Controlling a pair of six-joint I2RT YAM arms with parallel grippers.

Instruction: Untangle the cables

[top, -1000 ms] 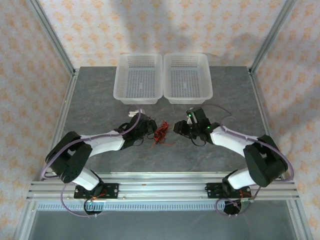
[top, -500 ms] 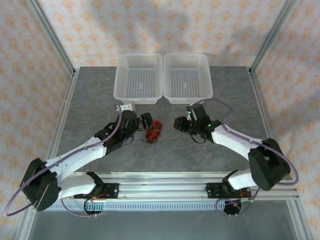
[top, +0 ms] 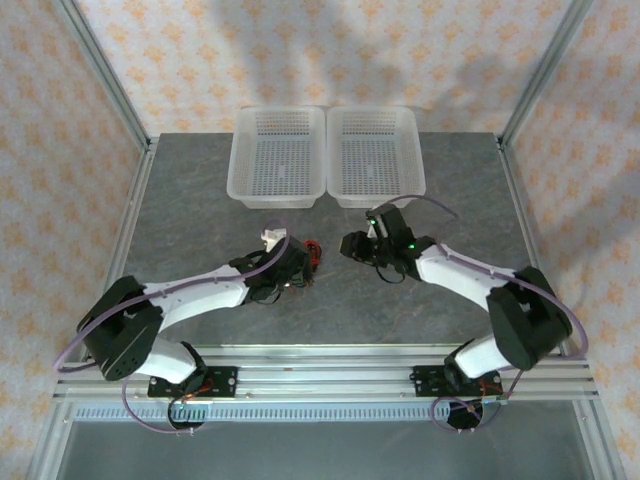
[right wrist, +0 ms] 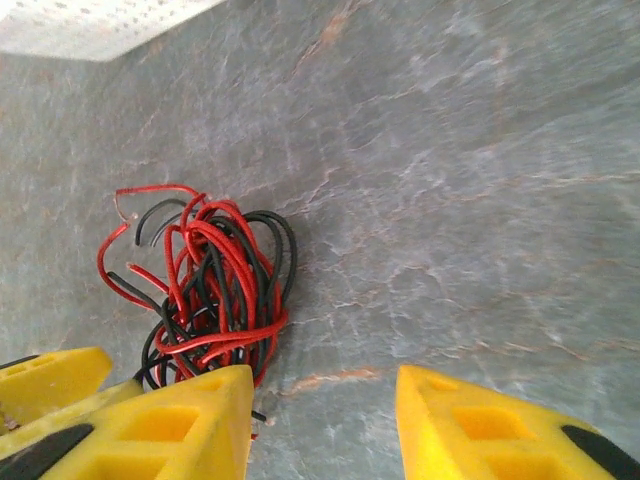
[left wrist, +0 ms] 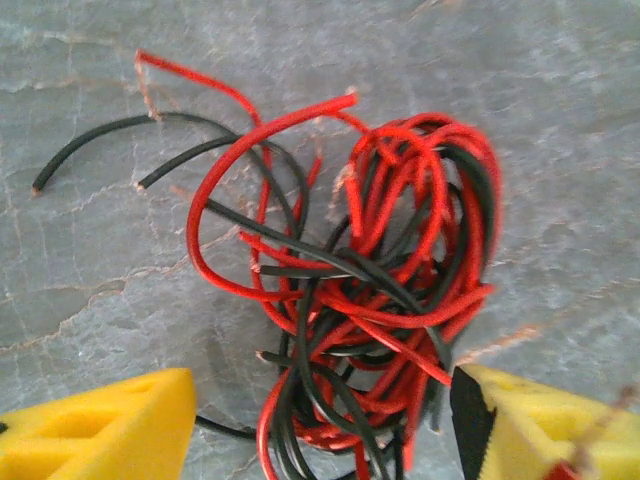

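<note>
- Two sets of jaws stand apart, and neither is clamped on anything.
- In its wrist view the left gripper (left wrist: 320,400) straddles the near end of the cables (left wrist: 370,270). There is a gap of bare stone beside one yellow finger, and the other finger's dark pad sits right against the outer strands.
- The right gripper (right wrist: 325,400) has only grey table between its fingers. The bundle lies just beside its left finger, not between the two.
- The cables are one knotted clump of red and black wire. A few loose ends, red and black, fan out from one side, and the rest loops tightly over itself.
- From above, the clump (top: 313,252) lies on the table (top: 200,200) near the middle, short of the two white baskets (top: 278,155) (top: 373,150), both of which look empty.
- Step in hand, as I judge it: the left gripper is lining up another pinch on the tangle, and no wire has been separated yet.
- The next move calls for closing on a few strands rather than the whole knot. The right gripper would then need to shift sideways onto the clump, ideally onto a free end, so the two can pull against each other.
- The left gripper (top: 300,262) is at the end of a low arm stretched diagonally from its base, with the wrist tipped down over the wires.
- The right gripper (top: 352,247) faces it from close by, with its elbow out to the right and its forearm reaching inward.
</note>
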